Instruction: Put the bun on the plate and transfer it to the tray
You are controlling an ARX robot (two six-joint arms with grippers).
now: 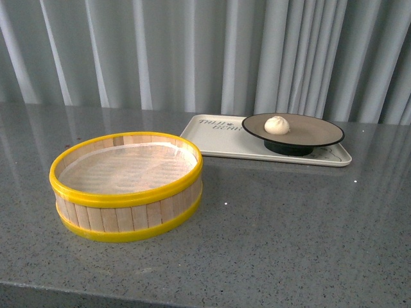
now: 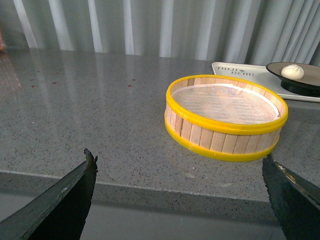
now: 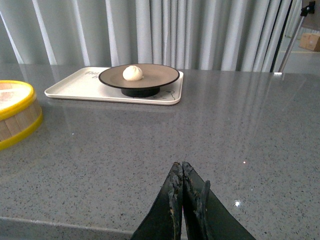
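Everywhere speckled grey countertop (image 1: 289, 224) before pale curtains (image 1: 192, 51); left fingers (image 2: 60, 200) spread apart, right fingers (image 3: 175, 200) pressed together, empty

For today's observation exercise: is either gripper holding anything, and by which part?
Nothing is held. The left gripper is open and empty; the right gripper is shut on nothing, near the grey table's edge.

Hidden and cut-off parts

The plate (image 1: 293, 131) covers the tray's (image 1: 212, 138) right half and part of its lettering; the left wrist view's edge cuts the plate, and the right wrist view's edge cuts the steamer basket (image 3: 15, 112).
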